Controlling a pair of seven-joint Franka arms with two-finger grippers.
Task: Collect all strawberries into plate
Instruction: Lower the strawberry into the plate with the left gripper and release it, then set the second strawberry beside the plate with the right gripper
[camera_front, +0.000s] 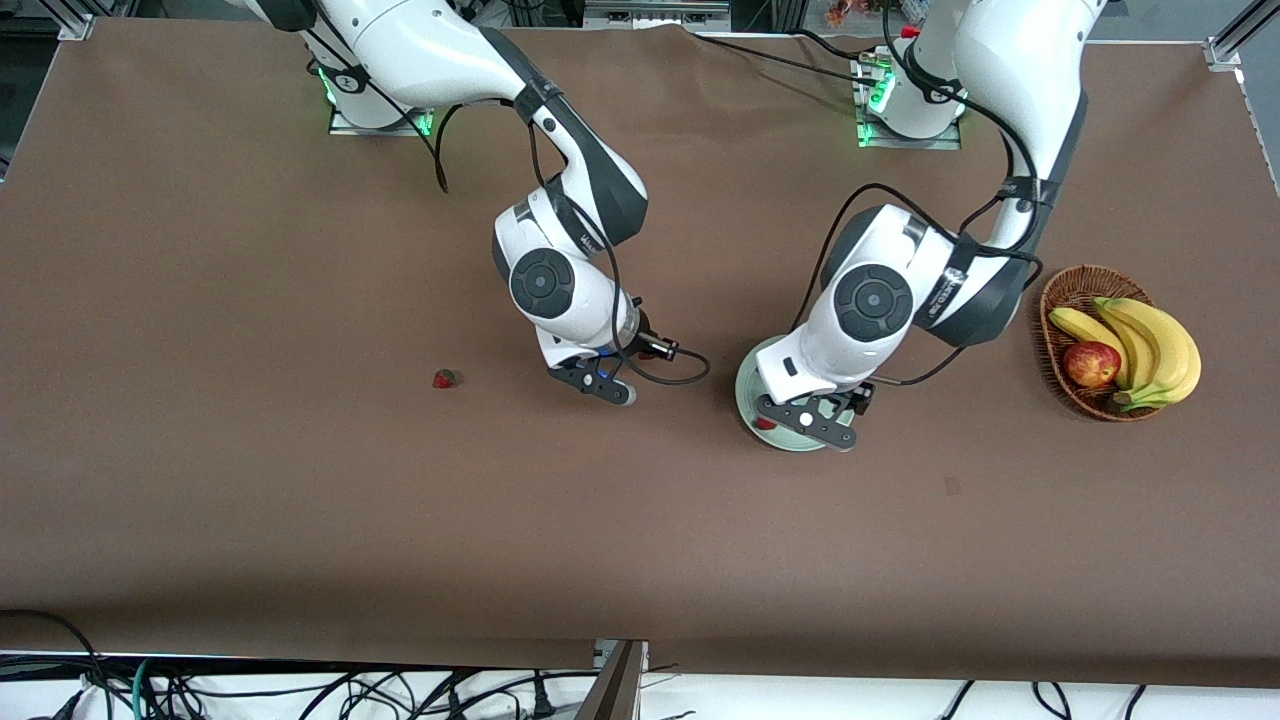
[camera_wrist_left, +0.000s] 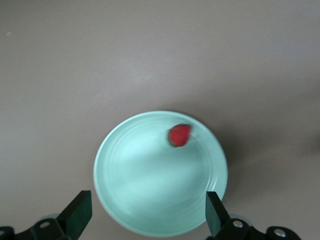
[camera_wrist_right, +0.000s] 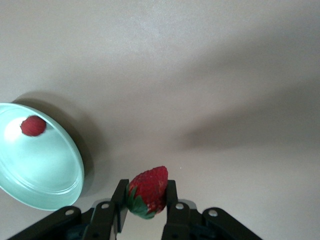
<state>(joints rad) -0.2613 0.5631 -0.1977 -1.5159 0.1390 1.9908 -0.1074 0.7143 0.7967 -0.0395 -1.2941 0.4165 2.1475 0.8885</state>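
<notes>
The left gripper (camera_front: 806, 424) is hanging over the round, pale mint-green plate (camera_front: 749, 378), and its two black fingers (camera_wrist_left: 79, 212) are standing wide apart with nothing between them. One tiny red strawberry (camera_wrist_left: 179, 135) is lying inside the plate, close to its raised rim. In the front view it is showing as a small red spot (camera_front: 765, 423) at the plate's edge, partly hidden by the gripper.

The right gripper (camera_front: 604, 384) is hanging over the bare brown table (camera_front: 300, 520), beside the plate, toward the right arm's end. Its fingers are squeezing a second small red strawberry with a green leafy cap (camera_wrist_right: 148, 191). The plate (camera_wrist_right: 75, 165) and the berry in it (camera_wrist_right: 33, 125) are showing at the side of the right wrist view.

A third little red strawberry (camera_front: 445, 378) is lying alone on the table, well apart from the plate, still more toward the right arm's end.

A brown wicker basket (camera_front: 1062, 285) is sitting near the left arm's end of the table. It is holding yellow bananas (camera_front: 1150, 345) and a red apple (camera_front: 1090, 364).
</notes>
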